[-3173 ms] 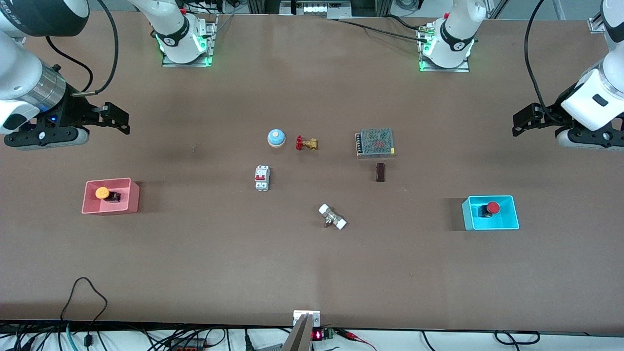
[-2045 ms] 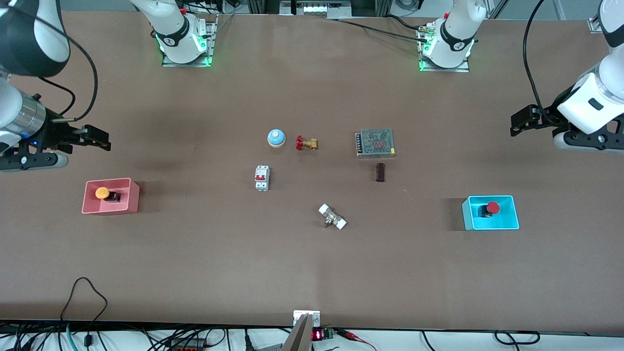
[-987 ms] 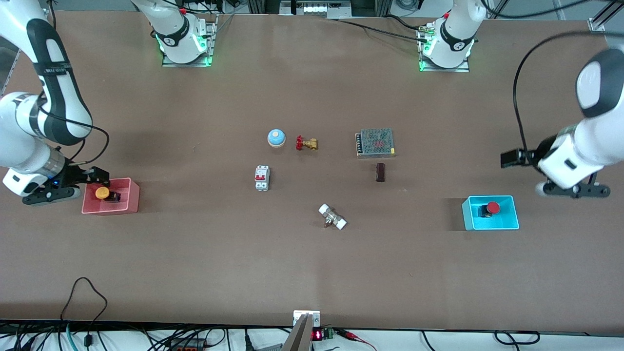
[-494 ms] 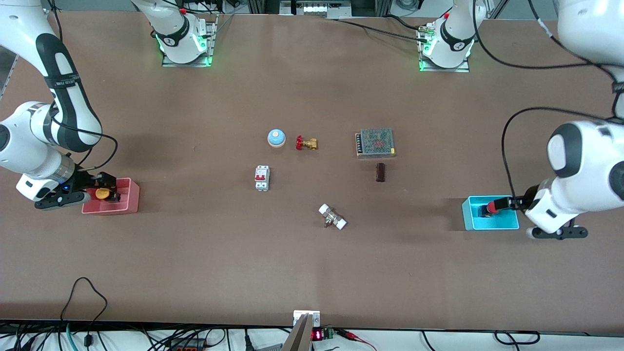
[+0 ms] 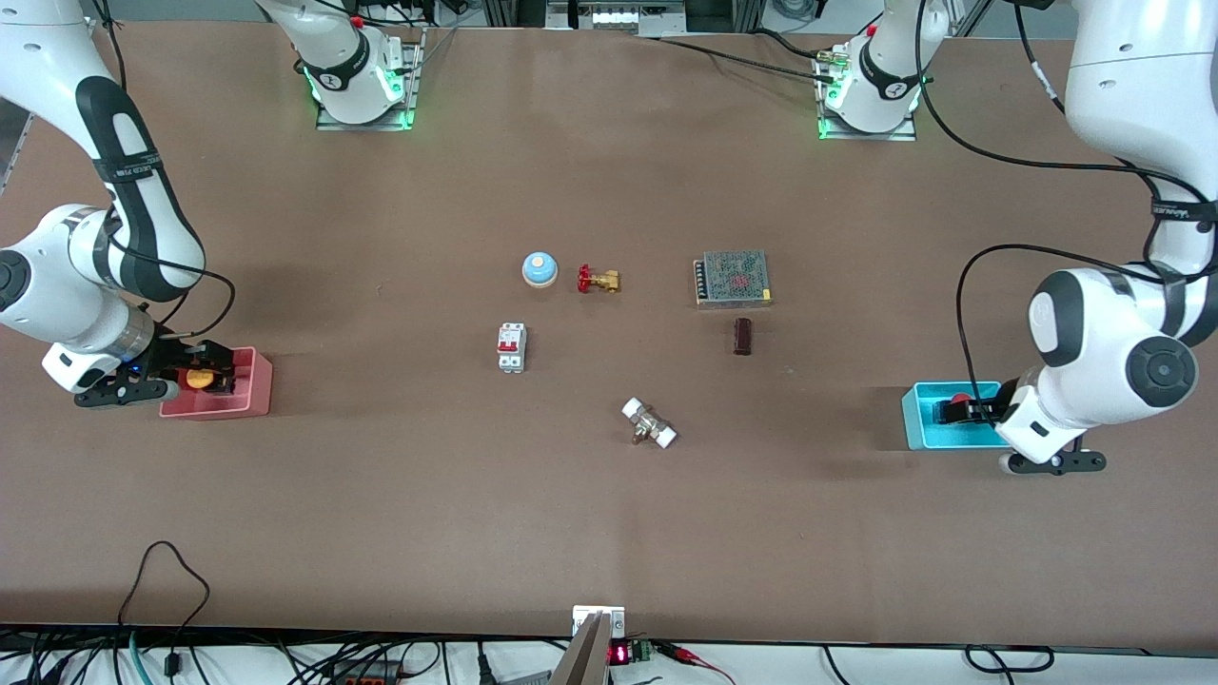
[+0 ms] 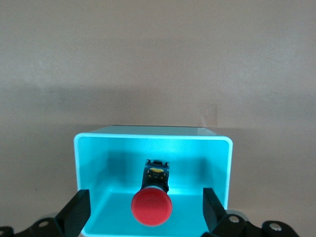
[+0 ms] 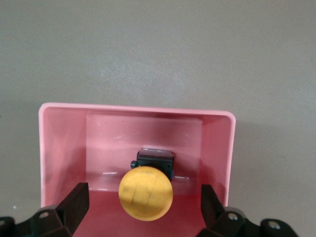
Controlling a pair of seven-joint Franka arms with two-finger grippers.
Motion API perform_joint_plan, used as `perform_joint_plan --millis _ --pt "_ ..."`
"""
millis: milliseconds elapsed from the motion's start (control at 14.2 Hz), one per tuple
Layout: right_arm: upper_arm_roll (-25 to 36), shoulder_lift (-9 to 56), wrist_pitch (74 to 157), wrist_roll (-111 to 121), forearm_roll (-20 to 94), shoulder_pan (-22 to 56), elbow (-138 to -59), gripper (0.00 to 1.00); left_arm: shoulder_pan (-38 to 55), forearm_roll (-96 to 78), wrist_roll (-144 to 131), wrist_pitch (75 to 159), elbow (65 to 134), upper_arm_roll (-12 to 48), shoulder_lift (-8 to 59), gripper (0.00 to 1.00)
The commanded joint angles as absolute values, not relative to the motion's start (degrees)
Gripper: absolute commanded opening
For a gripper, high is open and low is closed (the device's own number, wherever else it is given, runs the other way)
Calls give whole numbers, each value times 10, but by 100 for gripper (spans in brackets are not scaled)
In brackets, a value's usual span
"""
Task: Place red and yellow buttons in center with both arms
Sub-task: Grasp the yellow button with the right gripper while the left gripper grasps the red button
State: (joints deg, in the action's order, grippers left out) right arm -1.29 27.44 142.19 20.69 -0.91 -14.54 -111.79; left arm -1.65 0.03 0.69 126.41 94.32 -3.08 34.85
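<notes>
Table (image 5: 609,533): flat matte brown top, a few faint scuffs, soft shadows under both arms. Along its front-camera edge hang loose black cables (image 5: 162,580) and a small box with a red digit display (image 5: 619,654); at the opposite edge the two arm bases (image 5: 362,81) sit on metal plates lit green. Centre of the table holds clutter only: blue bell (image 5: 540,269) beside a brass valve (image 5: 598,280), a mesh-topped metal box (image 5: 733,279) with a dark block (image 5: 742,336) just nearer the camera, a white breaker (image 5: 511,347), and a white-capped fitting (image 5: 649,423) nearest the camera. Yellow button (image 7: 145,192) lies on its side in the pink tray (image 5: 245,400) at the right arm's end of the table, cap toward the wrist camera, black body under it. Right gripper (image 7: 144,207) hovers over that tray, fingers (image 7: 74,205) spread wide on either side of the cap, not touching it, holding nothing. Red button (image 6: 151,206) lies likewise in the cyan tray (image 5: 918,419) at the left arm's end. Left gripper (image 6: 146,210) hovers over the tray, fingers (image 6: 75,215) wide apart flanking the red cap with clear gaps, holding nothing. Both trays are well apart from the centre clutter.
</notes>
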Motion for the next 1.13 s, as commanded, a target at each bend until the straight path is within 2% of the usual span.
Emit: perform_joint_plan --millis 0,494,776,846,917,987,1058 --pt "-18 283 1429 199 -9 -152 -1114 100 -19 10 3 1331 1003 -29 336 100" --pt "-18 294 1454 200 -11 -152 -1114 100 -19 10 5 1424 1061 -28 337 97" --pt "-18 297 1457 200 -12 -152 -1114 98 -18 10 5 1426 1065 -28 338 92" --pt "-18 297 1456 200 -12 -152 -1114 91 -18 10 5 1426 1065 -28 338 83" --pt "-18 297 1456 201 -13 -152 -1114 83 -18 10 5 1426 1065 -28 338 66" --pt "-18 297 1456 205 -13 -152 -1114 74 -18 10 6 1426 1064 -28 339 56" --pt "-18 297 1456 207 -14 -152 -1114 68 -18 10 5 1426 1063 -28 339 50"
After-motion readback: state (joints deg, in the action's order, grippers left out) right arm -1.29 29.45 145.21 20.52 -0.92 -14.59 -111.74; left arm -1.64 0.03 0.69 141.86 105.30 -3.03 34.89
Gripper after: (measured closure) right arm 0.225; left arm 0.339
